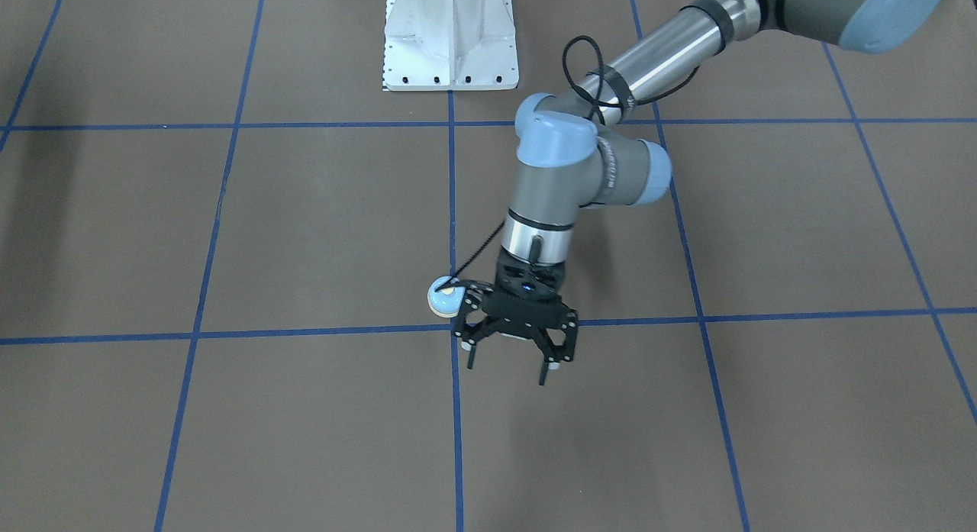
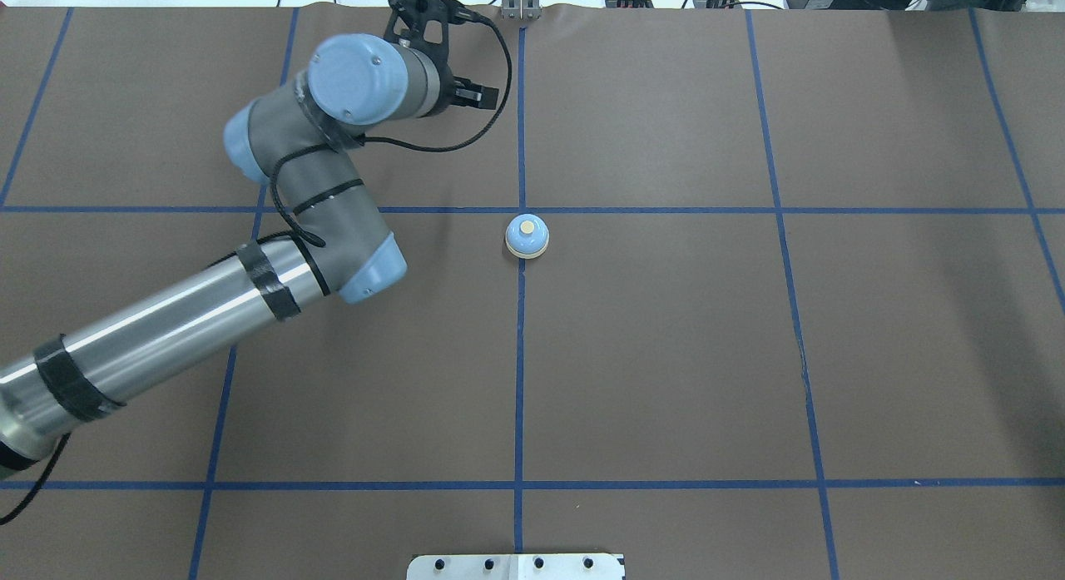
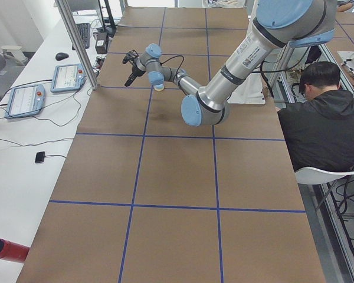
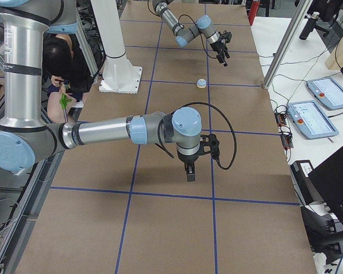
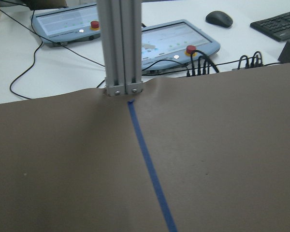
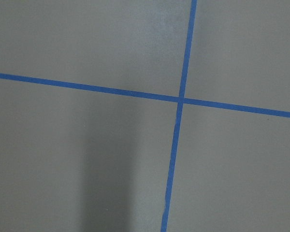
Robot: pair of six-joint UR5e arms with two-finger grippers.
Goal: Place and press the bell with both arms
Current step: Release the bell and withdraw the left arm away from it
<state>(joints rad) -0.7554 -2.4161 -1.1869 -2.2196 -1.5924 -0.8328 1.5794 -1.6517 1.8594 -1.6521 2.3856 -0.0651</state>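
The bell (image 2: pixel 526 235), light blue with a cream base and button, stands upright on the brown table where two blue tape lines cross. It also shows as the bell (image 1: pixel 444 296) and the bell (image 4: pixel 201 83). My left gripper (image 1: pixel 507 370) hangs open and empty above the table, past the bell toward the far edge and a little to its left; the left gripper (image 2: pixel 418 18) is near the table's far rim. My right gripper (image 4: pixel 190 173) points down over bare table well away from the bell; it is open.
A white pedestal (image 1: pixel 450 40) is bolted at the robot's side of the table. An aluminium post (image 5: pixel 120 48) and two teach pendants (image 5: pixel 179 41) stand just past the far edge. A person (image 3: pixel 321 118) sits beside the table. A red cylinder (image 3: pixel 6 250) lies near a corner.
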